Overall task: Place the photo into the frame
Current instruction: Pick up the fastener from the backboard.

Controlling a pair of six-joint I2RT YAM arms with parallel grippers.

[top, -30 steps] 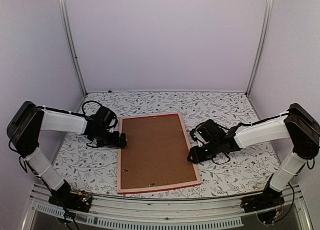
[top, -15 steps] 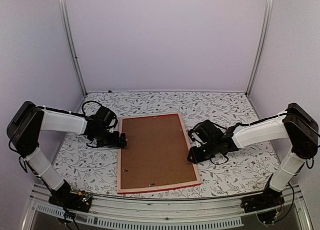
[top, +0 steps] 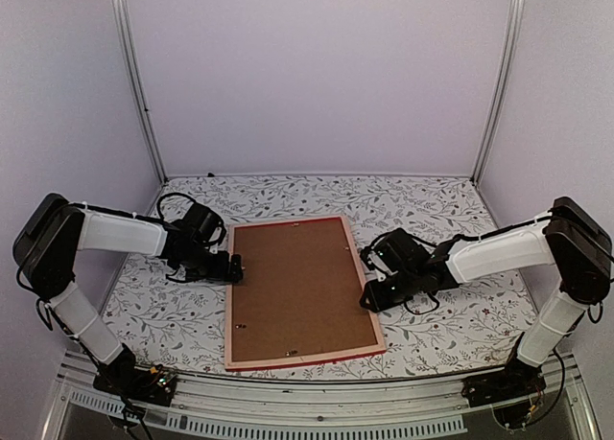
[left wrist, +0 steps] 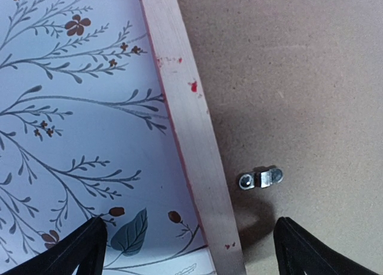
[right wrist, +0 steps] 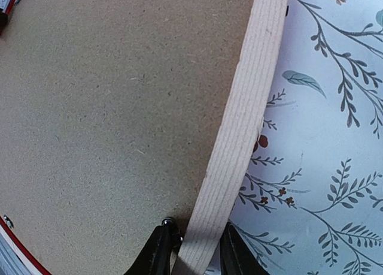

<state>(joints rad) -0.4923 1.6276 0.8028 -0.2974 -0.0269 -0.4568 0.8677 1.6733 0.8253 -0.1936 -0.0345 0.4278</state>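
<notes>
Right pincer (right wrist: 196, 239) loosely around pale frame (right wrist: 251, 89) rail.

Left arm (top: 115, 234) and right arm (top: 499, 253): white shells on long links, black joints, loose black cables (top: 173, 205) near wrists. Left end effector (top: 237, 266) and right end effector (top: 367, 296) black, fingers (right wrist: 157, 254) tapered

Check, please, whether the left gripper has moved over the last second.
No. The left gripper still hangs open beside the frame's left rail, at the same spot along it.
</notes>
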